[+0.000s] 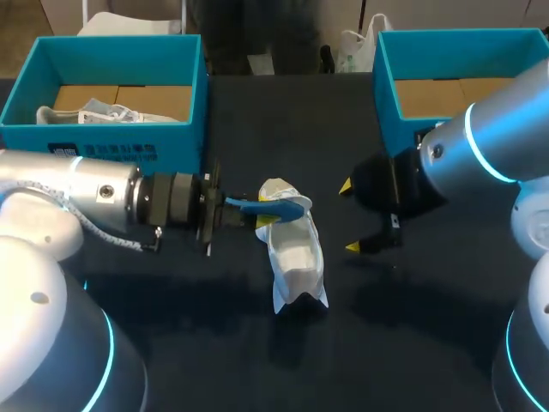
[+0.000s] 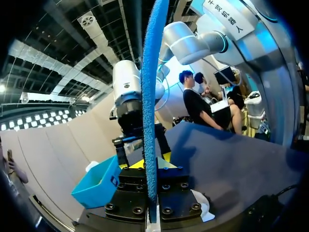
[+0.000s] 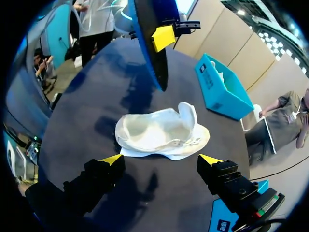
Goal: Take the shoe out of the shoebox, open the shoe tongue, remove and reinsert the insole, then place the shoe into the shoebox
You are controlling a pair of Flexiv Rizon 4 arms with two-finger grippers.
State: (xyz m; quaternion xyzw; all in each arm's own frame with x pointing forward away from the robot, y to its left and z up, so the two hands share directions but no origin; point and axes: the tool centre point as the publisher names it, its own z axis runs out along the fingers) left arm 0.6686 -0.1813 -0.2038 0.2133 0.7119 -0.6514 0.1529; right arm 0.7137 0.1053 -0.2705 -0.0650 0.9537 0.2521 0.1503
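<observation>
At the upper left of the frame, a teal cardboard shoebox (image 1: 111, 142) is sitting on the dark counter (image 1: 257, 343). Toward the middle, the left claw (image 1: 244, 209) is clamping a thin blue foam insole (image 1: 279, 204) just above the white fabric shoe (image 1: 296, 253), which is lying on the counter outside the boxes. Further right, the right claw (image 1: 350, 216) is hanging wide open beside the shoe, below a second teal shoebox (image 1: 390, 86).

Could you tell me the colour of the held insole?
The insole is blue, clearest in the left wrist view.
</observation>
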